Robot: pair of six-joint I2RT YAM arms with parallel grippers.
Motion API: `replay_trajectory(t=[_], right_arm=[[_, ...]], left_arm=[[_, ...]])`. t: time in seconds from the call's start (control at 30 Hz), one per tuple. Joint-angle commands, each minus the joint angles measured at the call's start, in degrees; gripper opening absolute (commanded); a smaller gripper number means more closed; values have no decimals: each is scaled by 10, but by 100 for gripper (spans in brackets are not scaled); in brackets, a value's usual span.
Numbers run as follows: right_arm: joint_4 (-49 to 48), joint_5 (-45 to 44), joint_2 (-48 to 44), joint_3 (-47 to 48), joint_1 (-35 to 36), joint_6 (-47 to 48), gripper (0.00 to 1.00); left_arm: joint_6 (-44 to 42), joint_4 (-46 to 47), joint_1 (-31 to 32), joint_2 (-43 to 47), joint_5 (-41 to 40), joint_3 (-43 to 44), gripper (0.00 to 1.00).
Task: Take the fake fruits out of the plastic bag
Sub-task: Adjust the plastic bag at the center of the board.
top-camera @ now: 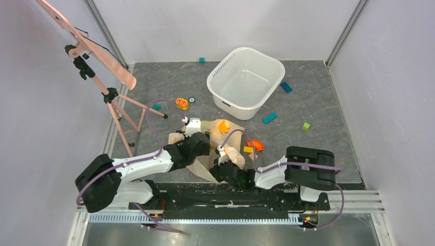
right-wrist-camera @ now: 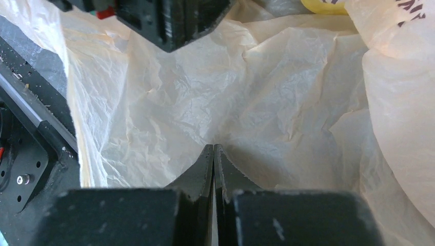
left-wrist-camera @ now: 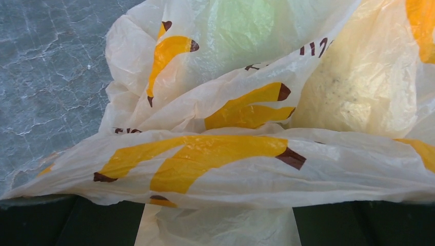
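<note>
The plastic bag (top-camera: pixel 215 151) lies crumpled on the mat between my two grippers. My left gripper (top-camera: pixel 201 139) reaches over its left side. In the left wrist view the bag (left-wrist-camera: pixel 225 154) drapes over the fingertips and hides them; the dark finger bases (left-wrist-camera: pixel 51 225) stand wide apart with film between them. A green fruit (left-wrist-camera: pixel 241 20) and a yellow fruit (left-wrist-camera: pixel 349 82) show through the film. My right gripper (top-camera: pixel 225 165) (right-wrist-camera: pixel 213 149) is shut, pinching the bag's film (right-wrist-camera: pixel 267 102) at the near edge. A yellow fruit (right-wrist-camera: pixel 328 5) peeks in at the top. An orange-yellow shape (top-camera: pixel 223 126) shows at the bag's far end.
A white tub (top-camera: pixel 246 82) stands behind the bag. A pink easel (top-camera: pixel 110 95) stands at the left. An orange flower disc (top-camera: pixel 182 103), an orange piece (top-camera: pixel 255 145) and small blocks (top-camera: pixel 269 118) (top-camera: pixel 306 126) (top-camera: pixel 286 87) lie on the mat. The black rail (top-camera: pixel 231 197) runs along the near edge.
</note>
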State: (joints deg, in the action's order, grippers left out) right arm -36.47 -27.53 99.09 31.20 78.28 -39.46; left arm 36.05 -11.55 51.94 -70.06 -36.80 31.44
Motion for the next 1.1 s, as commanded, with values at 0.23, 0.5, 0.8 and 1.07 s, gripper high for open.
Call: replay_trajectory(t=[0.23, 0.5, 0.8, 1.07], right_arm=[[76, 3, 2, -36, 7, -5, 0], [77, 8, -3, -38, 6, -4, 0], [82, 7, -15, -46, 6, -4, 0], [77, 10, -23, -47, 7, -8, 0]], left_arm=[[-33, 90, -16, -48, 35, 14, 100], [-53, 112, -30, -88, 30, 22, 100], [-78, 147, -38, -111, 49, 32, 72], [-94, 136, -38, -56, 99, 21, 50]])
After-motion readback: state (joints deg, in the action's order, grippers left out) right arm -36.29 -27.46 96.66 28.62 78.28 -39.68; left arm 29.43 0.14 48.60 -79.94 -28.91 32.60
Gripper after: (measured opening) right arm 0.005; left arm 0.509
